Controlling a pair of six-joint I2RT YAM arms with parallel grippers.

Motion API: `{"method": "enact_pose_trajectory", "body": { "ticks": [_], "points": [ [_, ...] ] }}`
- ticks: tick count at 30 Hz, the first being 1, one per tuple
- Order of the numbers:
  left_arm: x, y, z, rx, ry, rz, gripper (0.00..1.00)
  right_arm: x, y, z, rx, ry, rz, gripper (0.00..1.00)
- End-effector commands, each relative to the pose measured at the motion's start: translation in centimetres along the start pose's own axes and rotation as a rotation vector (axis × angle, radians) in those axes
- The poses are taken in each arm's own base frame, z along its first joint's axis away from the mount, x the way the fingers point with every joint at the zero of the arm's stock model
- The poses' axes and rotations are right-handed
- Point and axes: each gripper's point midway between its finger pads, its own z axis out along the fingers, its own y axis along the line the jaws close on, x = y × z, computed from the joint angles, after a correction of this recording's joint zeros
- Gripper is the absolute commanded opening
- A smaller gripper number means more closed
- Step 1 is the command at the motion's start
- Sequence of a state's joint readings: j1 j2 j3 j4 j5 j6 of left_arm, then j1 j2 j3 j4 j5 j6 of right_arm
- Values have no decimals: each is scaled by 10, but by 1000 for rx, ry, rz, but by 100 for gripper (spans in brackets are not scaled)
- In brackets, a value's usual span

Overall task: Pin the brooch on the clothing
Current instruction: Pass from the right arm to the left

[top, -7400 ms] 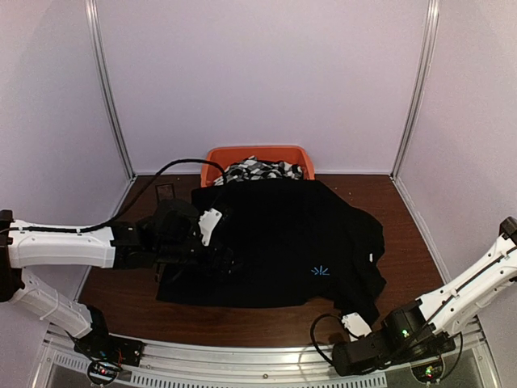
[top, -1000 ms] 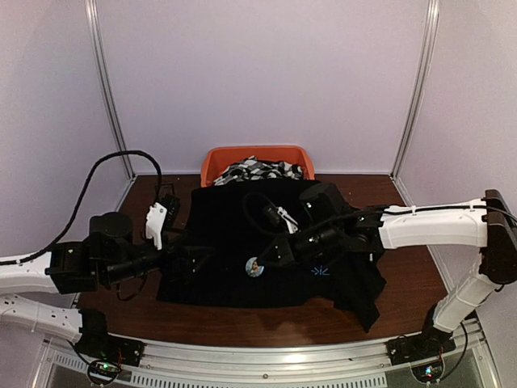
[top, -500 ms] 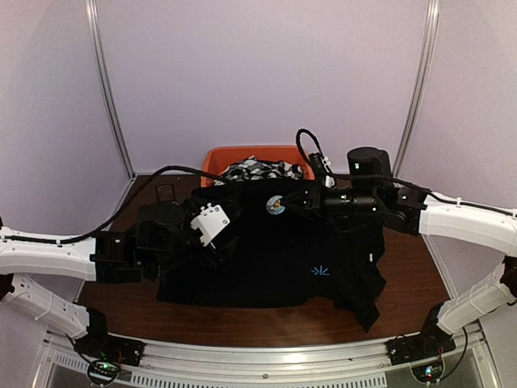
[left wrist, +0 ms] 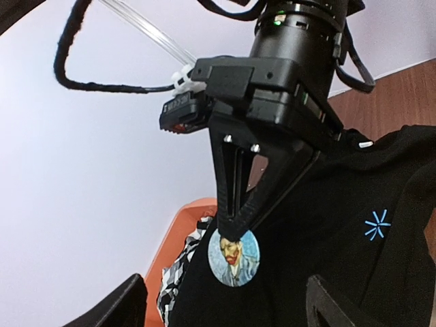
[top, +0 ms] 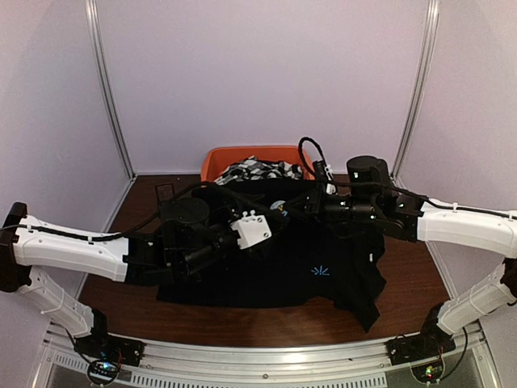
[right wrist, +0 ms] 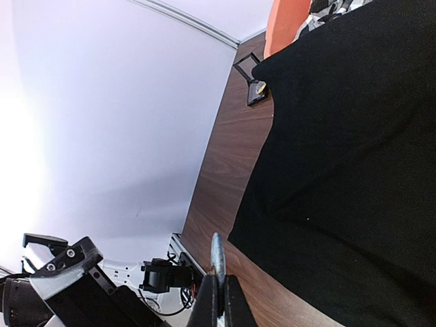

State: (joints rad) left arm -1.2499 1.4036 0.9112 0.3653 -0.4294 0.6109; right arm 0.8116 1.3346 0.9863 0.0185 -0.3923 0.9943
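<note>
The black shirt [top: 315, 242] lies spread on the table, with its light-blue starburst mark [top: 320, 271] on the front. My right gripper [top: 286, 207] is shut on the round brooch [top: 278, 209], a painted portrait of a man, and holds it in the air above the shirt's upper part. In the left wrist view the brooch [left wrist: 234, 257] hangs from the right fingertips, facing the camera. In the right wrist view the brooch [right wrist: 216, 253] shows edge-on between my shut fingers [right wrist: 208, 300]. My left gripper [top: 269, 220] is open and empty, just in front of the brooch, its fingers [left wrist: 126, 305] apart.
An orange bin [top: 216, 158] with black-and-white patterned fabric [top: 258, 170] stands behind the shirt. A small black stand [top: 165, 192] sits on the table's far left. Brown tabletop [top: 404, 242] shows right of the shirt. White walls enclose the cell.
My right gripper has risen from the table's front right edge to above the shirt's upper part and has shut on the brooch. My left arm has swung right, bringing its open gripper up to the brooch.
</note>
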Motion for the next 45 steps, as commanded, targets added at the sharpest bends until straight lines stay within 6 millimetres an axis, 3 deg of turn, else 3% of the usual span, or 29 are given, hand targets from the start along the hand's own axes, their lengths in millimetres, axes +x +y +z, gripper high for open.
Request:
{"method": "enact_pose_trajectory", "body": {
  "ticks": [1,3,8,15,19,24,28,32,34,39,45],
  "points": [
    [-32,18,-3,-23,-123,-39,82,-2,4,-6,2,2,-109,0],
    [-35,22,-10,62,-170,-127,82,1,0,-12,46,31,-270,0],
    [-40,54,-26,310,-280,-375,77,12,-8,-28,83,93,-558,0],
    [-42,31,-13,681,-215,-457,74,28,3,-45,23,173,-848,0],
    [-56,19,-15,848,-273,-504,63,36,5,-53,9,212,-964,0],
    [-54,-1,-13,995,-250,-514,53,38,11,-64,-12,206,-1040,0],
    [-46,-9,-4,1006,-211,-526,48,34,12,-67,11,193,-1078,0],
    [-35,9,26,833,-90,-674,42,13,1,-71,187,79,-1144,0],
    [-35,17,36,778,-50,-839,37,-2,-1,-79,281,-32,-1190,0],
    [-25,12,54,753,35,-1162,54,-11,3,-105,463,-283,-1417,0],
    [-32,21,63,737,9,-1306,63,2,-8,-114,739,-364,-1673,0]
  ]
}}
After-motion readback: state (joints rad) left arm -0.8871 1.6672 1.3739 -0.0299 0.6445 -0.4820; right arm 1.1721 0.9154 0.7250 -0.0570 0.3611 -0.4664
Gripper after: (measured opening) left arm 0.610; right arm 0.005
